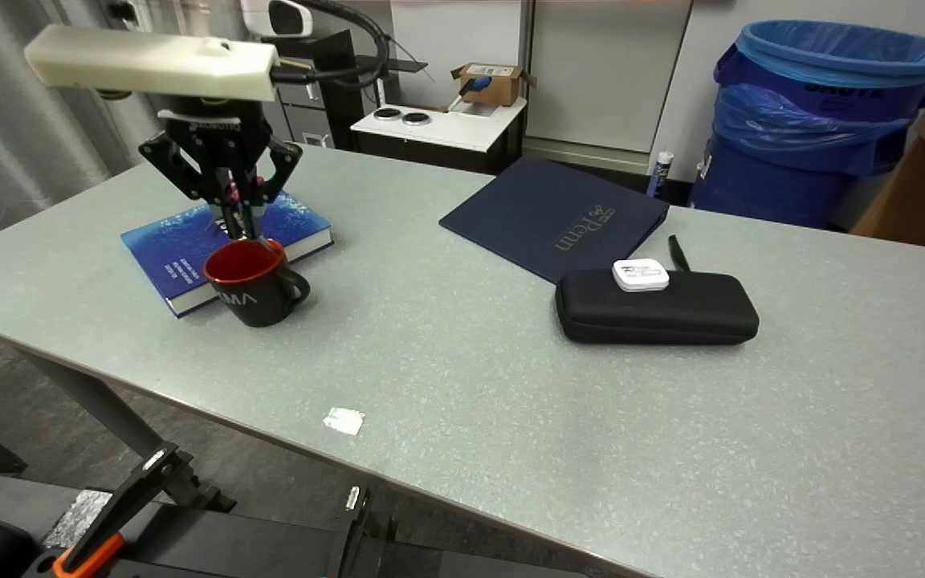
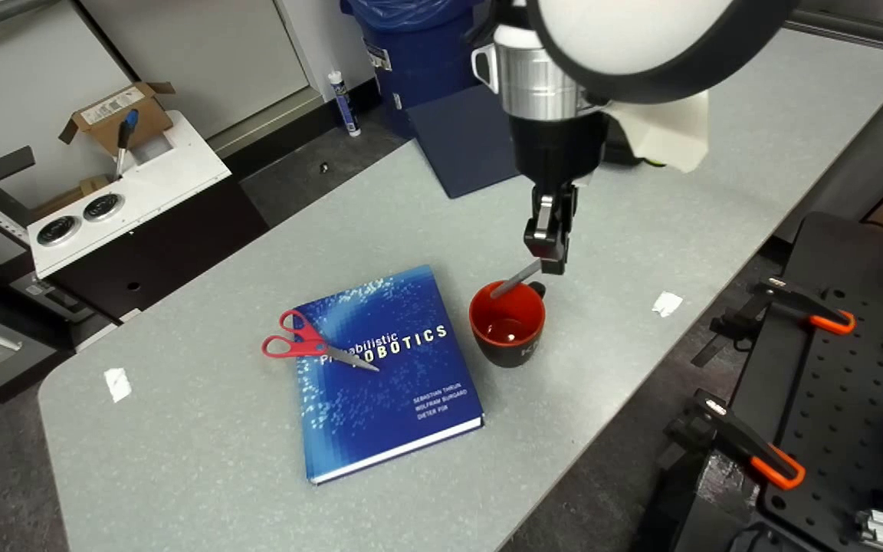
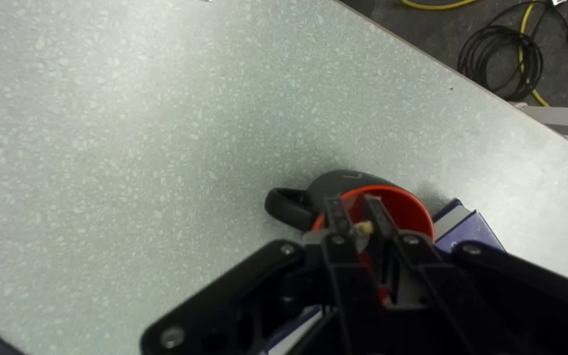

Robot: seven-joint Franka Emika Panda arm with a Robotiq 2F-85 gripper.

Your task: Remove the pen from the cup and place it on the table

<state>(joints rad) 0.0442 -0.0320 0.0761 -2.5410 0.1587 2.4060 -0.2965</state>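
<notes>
The red-lined cup [image 1: 262, 303] with a dark outside stands upright on the grey table [image 1: 430, 361], beside the blue book. It also shows in an exterior view [image 2: 509, 355] and in the wrist view [image 3: 336, 182]. The thin grey-white pen [image 2: 516, 278] leans in the cup, and its upper end reaches my gripper [image 2: 550, 263]. In the wrist view the fingers [image 3: 353, 199] are close together above the cup. The pale, yellowish end of the pen [image 3: 364, 228] sits between them and fills the narrow gap. Part of the pen is hidden by the fingers.
The blue book [image 2: 380, 399] lies left of the cup with red scissors [image 2: 307, 345] on it. A navy folder [image 1: 551, 217], a black case [image 1: 663, 313] and a small white tin [image 1: 641, 274] lie farther along. The table's front edge is near the cup.
</notes>
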